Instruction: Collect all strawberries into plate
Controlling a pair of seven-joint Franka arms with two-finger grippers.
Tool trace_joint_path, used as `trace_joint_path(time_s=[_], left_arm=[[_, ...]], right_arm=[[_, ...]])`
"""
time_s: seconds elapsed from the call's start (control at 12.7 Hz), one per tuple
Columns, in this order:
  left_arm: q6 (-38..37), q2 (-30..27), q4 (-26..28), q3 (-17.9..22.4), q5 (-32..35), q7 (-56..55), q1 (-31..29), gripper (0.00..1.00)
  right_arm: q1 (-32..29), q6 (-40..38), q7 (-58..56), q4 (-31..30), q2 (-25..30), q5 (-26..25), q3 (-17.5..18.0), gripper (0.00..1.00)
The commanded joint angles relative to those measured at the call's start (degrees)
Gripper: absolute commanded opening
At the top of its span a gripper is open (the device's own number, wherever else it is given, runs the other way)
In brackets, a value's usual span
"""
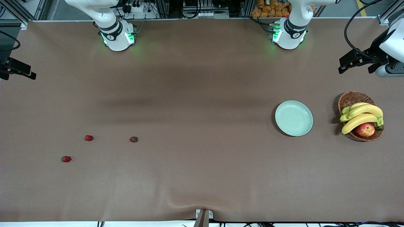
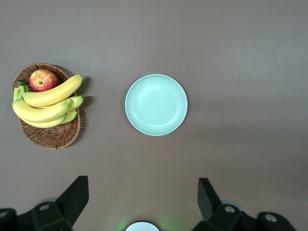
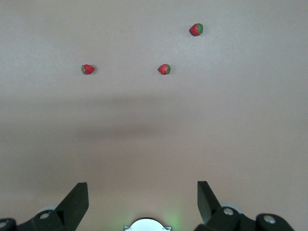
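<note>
front view: the brown cloth-covered counter (image 1: pixel 202 176) carries 3 tiny red strawberries with green caps toward the right arm's end: 1 nearest the camera (image 1: pixel 66 159), 1 a little farther (image 1: pixel 89 138), and 1 nearer the middle (image 1: pixel 133 139). the round pale mint-green plate (image 1: pixel 294 118) lies toward the left arm's end, bare, with a brown wicker basket (image 1: pixel 350 98) of yellow bananas (image 1: pixel 361 115) and a red-yellow apple (image 1: pixel 365 129) beside it. only the left claw shows clearly here.

left wrist view: the left claw (image 2: pixel 143 197) hangs high over the counter, jaws spread wide, holding nothing; plate and basket lie below, no berries.

right wrist view: the right claw (image 3: pixel 143 198) hangs high, jaws wide and holding nothing; only the 3 berries show, well apart.
</note>
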State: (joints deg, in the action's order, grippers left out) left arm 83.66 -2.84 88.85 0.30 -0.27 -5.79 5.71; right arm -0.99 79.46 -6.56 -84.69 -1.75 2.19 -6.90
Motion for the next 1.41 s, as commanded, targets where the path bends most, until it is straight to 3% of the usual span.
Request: trace_joint_path(time_s=[0.0,0.24,1.33], left_arm=[[-1.1,-0.9,-0.1,0.1,-0.5,1.1,0.0,1.0],[-1.2,-0.6,-0.9,0.4,-0.2,0.6,0.0,1.0],[-0.2,0.6,0.8,0.4,-0.8,1.0,-1.0,1.0]], right_arm=[[-1.3,-0.6,0.6,0.4,0.4,-0.6,0.9,1.0],[-1.5,-0.8,0.1,0.4,0.6,-3.0,0.8,1.0],[-1.8,1.4,0.7,0.4,0.7,-2.0,0.9,1.0]])
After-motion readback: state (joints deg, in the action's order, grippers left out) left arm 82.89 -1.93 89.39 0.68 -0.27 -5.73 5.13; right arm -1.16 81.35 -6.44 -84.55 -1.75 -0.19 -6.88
